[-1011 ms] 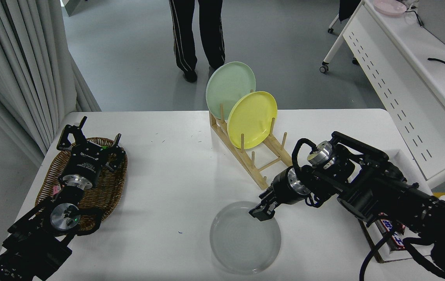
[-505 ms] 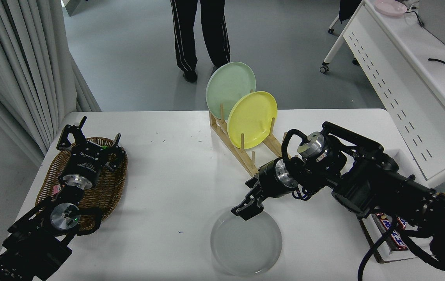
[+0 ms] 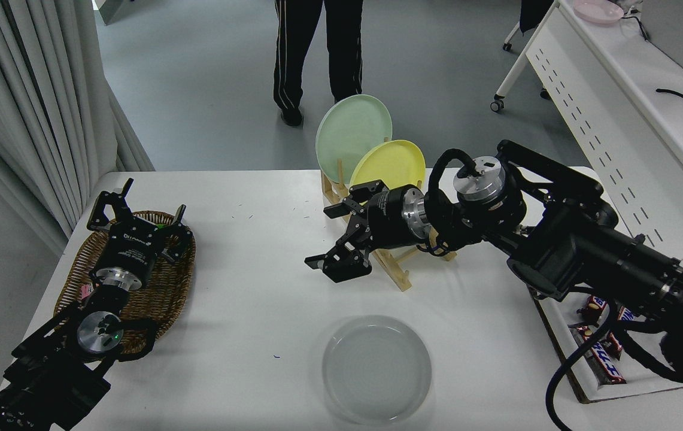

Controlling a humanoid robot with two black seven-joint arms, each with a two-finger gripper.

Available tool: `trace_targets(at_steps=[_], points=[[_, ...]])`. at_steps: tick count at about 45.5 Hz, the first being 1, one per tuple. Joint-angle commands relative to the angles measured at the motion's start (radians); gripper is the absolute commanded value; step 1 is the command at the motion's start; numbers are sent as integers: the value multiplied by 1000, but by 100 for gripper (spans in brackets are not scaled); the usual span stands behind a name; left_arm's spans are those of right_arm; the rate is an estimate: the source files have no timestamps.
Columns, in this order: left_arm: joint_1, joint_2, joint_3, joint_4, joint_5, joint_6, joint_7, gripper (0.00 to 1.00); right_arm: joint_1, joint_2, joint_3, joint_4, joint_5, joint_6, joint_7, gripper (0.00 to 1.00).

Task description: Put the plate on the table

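Plate [image 3: 376,369] flat on table [image 3: 257,287] by the near edge, untouched, well apart from right gripper [image 3: 341,251], jaws spread and empty, raised toward the far edge.

A wooden rack [image 3: 398,272] holds a mint plate [image 3: 347,134] and, in front of it, a yellow plate [image 3: 392,161], both upright. A wicker basket [image 3: 167,287] lies at the left. Snack bars [image 3: 601,347] sit on a tray [image 3: 634,389] at the right. A person's legs [image 3: 317,54] stand beyond.
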Motion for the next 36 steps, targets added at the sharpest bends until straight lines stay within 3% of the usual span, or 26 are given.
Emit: trace_targets(at_steps=[1, 22, 36], points=[[0, 0, 0, -1, 0, 0, 0, 100, -33, -3, 146, -11, -149, 253, 200, 99], [0, 0, 2, 0, 0, 0, 0, 100, -179, -2, 405, -97, -445, 259, 420, 99], [0, 0, 0, 0, 0, 0, 0, 100, -261, 21, 546, -270, -461, 268, 579, 99]])
